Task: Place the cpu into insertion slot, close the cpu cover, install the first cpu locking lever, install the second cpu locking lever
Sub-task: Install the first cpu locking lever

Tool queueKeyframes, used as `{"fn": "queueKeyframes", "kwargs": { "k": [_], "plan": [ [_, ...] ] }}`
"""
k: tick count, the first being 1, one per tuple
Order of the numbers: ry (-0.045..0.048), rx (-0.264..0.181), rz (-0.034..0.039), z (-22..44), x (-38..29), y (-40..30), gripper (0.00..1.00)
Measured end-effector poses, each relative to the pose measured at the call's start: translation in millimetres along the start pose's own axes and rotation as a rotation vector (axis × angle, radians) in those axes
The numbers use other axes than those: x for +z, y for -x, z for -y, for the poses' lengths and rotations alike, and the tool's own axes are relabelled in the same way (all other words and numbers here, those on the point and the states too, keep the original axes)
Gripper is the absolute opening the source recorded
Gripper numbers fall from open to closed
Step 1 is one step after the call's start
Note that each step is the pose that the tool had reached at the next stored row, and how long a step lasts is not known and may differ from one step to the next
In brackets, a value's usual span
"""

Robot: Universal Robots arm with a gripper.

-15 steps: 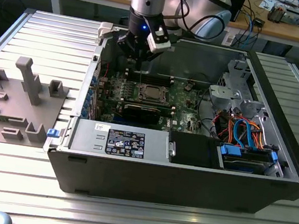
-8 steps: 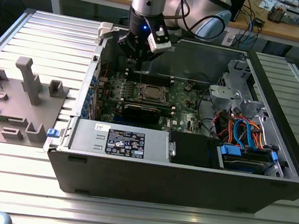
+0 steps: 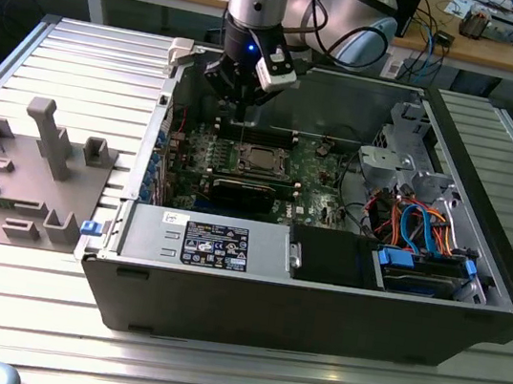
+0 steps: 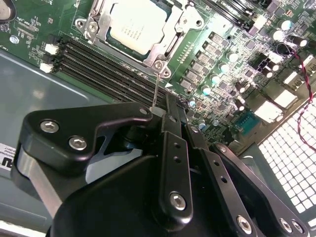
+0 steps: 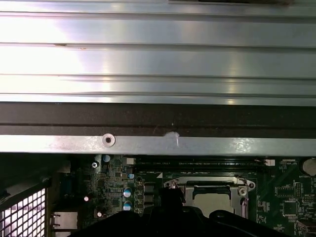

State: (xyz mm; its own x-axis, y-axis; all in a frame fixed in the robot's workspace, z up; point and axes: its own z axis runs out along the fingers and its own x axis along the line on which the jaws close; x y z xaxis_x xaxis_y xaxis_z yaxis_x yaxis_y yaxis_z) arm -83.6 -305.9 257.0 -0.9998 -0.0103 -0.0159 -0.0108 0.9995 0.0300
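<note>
The cpu [image 4: 134, 24] lies flat in the insertion slot [image 3: 259, 161] on the green motherboard, its dull silver top showing. The cpu cover [image 4: 164, 48] is down around it, framing the chip. A thin wire locking lever [image 4: 156, 89] runs from the socket's corner to just beside my fingertips; whether it touches them I cannot tell. My gripper [image 4: 172, 107] hangs low over the board by the socket's edge, fingers shut together. In the exterior view the gripper [image 3: 241, 110] sits just behind the socket. The first wrist view shows the gripper [image 5: 171, 195] next to the cover [image 5: 212, 187].
Black memory slots [image 4: 98, 64] run alongside the socket. The case wall [image 5: 158, 143] rises close behind the gripper. A power supply [image 3: 215, 244] sits at the front, a drive cage with coloured cables [image 3: 420, 226] at the exterior view's right. Grey fixtures [image 3: 45, 156] stand outside on the exterior view's left.
</note>
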Motion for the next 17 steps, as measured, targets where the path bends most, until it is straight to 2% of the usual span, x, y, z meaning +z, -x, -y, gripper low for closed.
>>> {"fn": "queueKeyframes", "kwargs": {
  "k": [2, 17],
  "plan": [
    [0.0001, 0.000, 0.0001, 0.0, 0.3, 2.6, 0.11],
    [0.0000, 0.000, 0.0001, 0.1, 0.8, 7.1, 0.11]
  ]
}}
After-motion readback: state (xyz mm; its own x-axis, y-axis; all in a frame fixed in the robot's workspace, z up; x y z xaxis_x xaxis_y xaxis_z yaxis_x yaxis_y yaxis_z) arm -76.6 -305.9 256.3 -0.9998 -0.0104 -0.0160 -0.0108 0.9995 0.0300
